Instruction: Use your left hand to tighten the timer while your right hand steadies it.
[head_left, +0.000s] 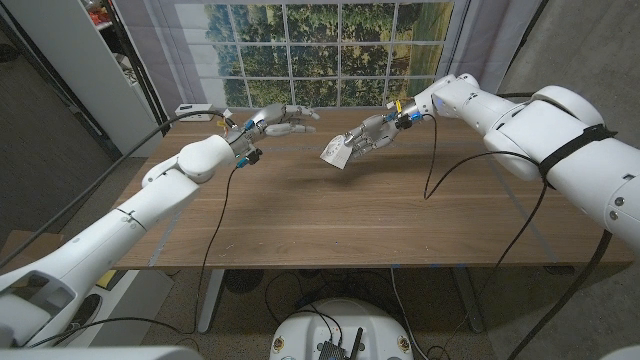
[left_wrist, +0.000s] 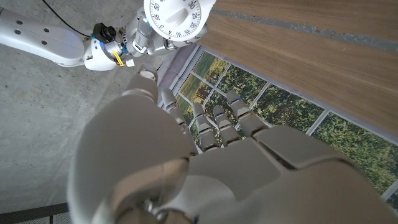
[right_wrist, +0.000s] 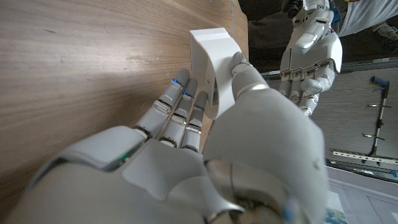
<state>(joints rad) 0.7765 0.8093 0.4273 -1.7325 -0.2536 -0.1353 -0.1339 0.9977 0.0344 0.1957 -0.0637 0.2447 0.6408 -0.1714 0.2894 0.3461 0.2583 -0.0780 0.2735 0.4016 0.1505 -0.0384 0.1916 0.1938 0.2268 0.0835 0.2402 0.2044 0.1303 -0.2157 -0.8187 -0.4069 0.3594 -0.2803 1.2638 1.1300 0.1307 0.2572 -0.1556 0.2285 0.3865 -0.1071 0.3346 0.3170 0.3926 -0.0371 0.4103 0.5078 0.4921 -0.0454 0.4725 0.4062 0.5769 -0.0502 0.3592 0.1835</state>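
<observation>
**Timer held up, dial not yet taken**

My right hand (head_left: 368, 133) grasps the timer (head_left: 336, 154) and holds it raised over the far middle of the table (head_left: 330, 215), at about twelve o'clock from me. In the right wrist view my fingers (right_wrist: 180, 102) lie along one side of the white housing (right_wrist: 211, 53) and my thumb presses the other. My left hand (head_left: 280, 121) hangs released, fingers spread, at roughly nine o'clock of the timer and a little apart from it, touching nothing.

The left wrist view shows the numbered dial (left_wrist: 177, 18) facing my left hand. I judge the timer to be a light, rigid plastic shell, smooth and likely slippery, so the right hand's hold on the flat sides must resist twisting. The dial is the part to take: pinch its raised centre or rim and turn against the spring, which I expect to stiffen as it winds.
</observation>
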